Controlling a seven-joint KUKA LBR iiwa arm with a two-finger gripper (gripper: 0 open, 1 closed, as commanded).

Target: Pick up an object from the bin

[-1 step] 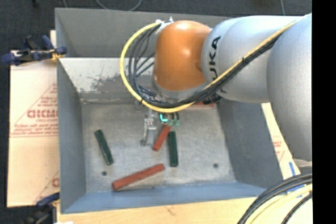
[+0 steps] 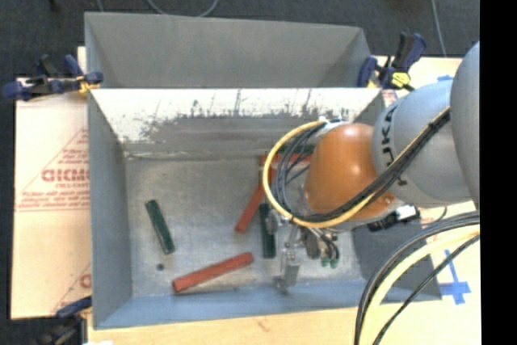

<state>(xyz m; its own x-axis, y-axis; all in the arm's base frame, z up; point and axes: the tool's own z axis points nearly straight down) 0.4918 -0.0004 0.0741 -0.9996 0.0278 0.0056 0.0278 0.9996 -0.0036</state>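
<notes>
My gripper (image 2: 286, 275) hangs below the orange wrist cover, low over the bin floor near the front right corner. A short dark green stick (image 2: 266, 232) lies just left of it, close to the gripper's side. An orange-red stick (image 2: 250, 211) leans diagonally beside the green one, its upper end hidden under the cables. A longer red stick (image 2: 212, 272) lies flat on the floor to the left of the gripper, apart from it.
Another dark green stick (image 2: 159, 225) lies alone at the bin's left side. The arm and its cable loops cover the right part of the bin. The front wall stands close below the gripper.
</notes>
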